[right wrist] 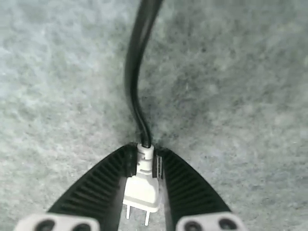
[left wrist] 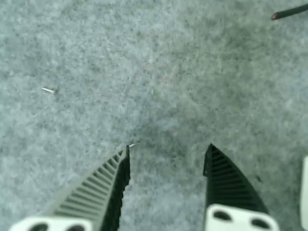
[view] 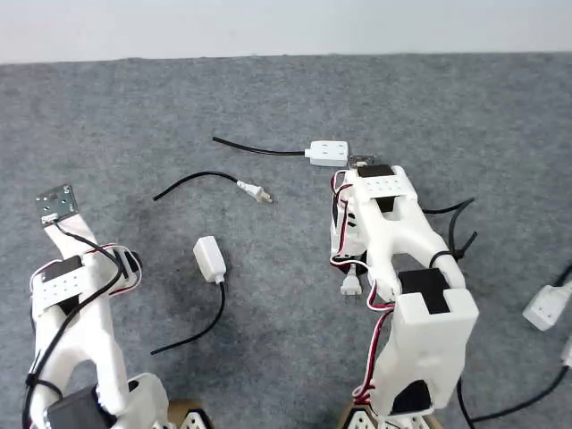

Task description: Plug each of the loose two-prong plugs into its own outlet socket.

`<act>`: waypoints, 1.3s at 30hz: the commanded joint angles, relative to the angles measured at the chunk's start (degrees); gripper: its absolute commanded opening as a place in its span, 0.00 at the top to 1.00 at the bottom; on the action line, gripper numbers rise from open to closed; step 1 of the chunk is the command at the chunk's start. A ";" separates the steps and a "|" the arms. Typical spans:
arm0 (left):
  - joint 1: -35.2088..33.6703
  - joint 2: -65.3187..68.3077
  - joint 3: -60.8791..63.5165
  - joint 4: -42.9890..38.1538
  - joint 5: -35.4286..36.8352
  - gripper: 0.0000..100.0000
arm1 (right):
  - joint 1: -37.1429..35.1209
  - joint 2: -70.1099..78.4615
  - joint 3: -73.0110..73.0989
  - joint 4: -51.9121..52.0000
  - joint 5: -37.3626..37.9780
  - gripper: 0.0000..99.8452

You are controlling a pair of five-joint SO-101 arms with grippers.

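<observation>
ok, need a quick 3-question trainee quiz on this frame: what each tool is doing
1. True or false: the left tool is open and empty.
2. The right tool is shut on: A) an outlet socket, B) a two-prong plug, C) nothing.
3. What colour is that plug's cable?

Key: 1 true; 2 B; 3 black.

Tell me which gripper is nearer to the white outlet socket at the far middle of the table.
Right. The right gripper, shut on a two-prong plug, sits well short of the outlet socket; the left gripper is open, far off at the table's left side.
</observation>
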 commanded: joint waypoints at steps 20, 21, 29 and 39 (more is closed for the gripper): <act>0.44 -0.88 -2.59 0.26 -0.62 0.77 | -0.40 -4.44 0.00 1.54 1.32 0.92; 0.44 -0.88 -2.59 0.26 -0.62 0.77 | -0.40 -4.18 0.09 1.01 1.93 0.92; 0.44 -0.88 -2.59 0.26 -0.62 0.77 | 0.31 -4.53 0.62 -0.31 5.01 0.92; 0.44 -0.88 -2.59 0.26 -0.62 0.77 | -0.13 -7.25 0.88 1.19 5.54 0.84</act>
